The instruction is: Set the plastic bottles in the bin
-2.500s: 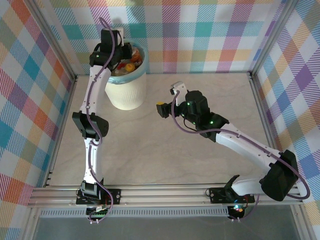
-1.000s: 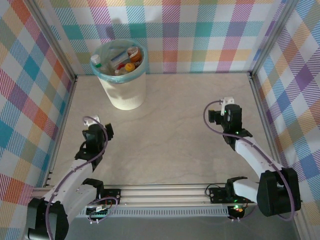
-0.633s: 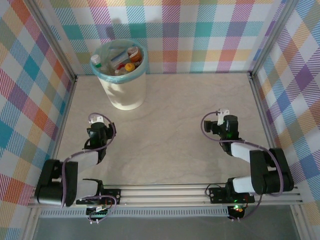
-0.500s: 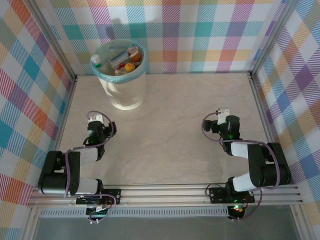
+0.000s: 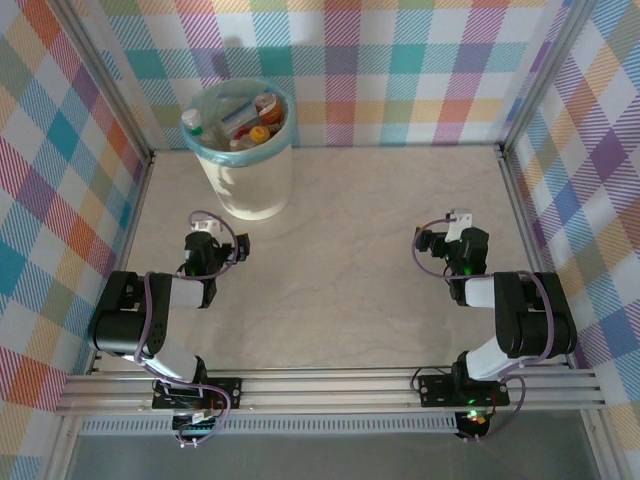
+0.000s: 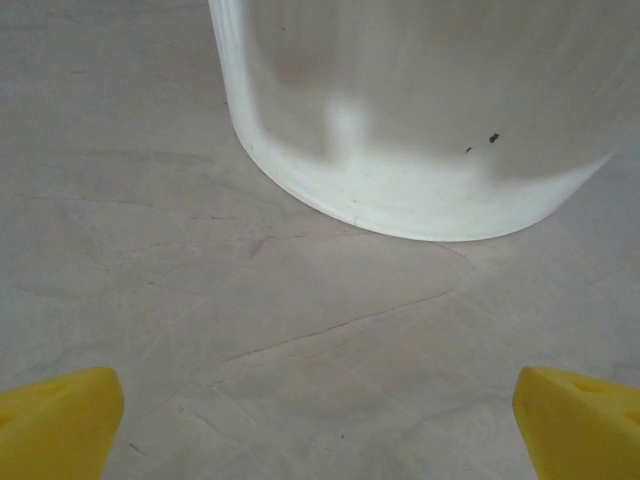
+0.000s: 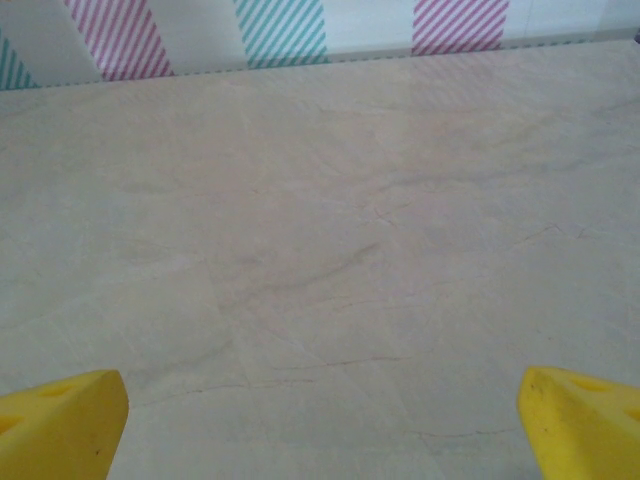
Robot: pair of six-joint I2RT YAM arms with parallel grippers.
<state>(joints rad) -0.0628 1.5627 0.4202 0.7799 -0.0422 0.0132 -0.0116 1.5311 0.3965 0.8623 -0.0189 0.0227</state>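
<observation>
The far left corner was blocked by the bin (image 5: 252, 188), filled near its rim with bottles (image 5: 243, 118). Wide room was offered over the table (image 5: 340, 270), which was closed in by checked walls (image 5: 400, 80).

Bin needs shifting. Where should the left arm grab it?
Bin: take the bagged rim from above at its near edge, one finger inside, one outside. The round body looks far wider than the open left fingers; bottles may crowd the inner one.
</observation>
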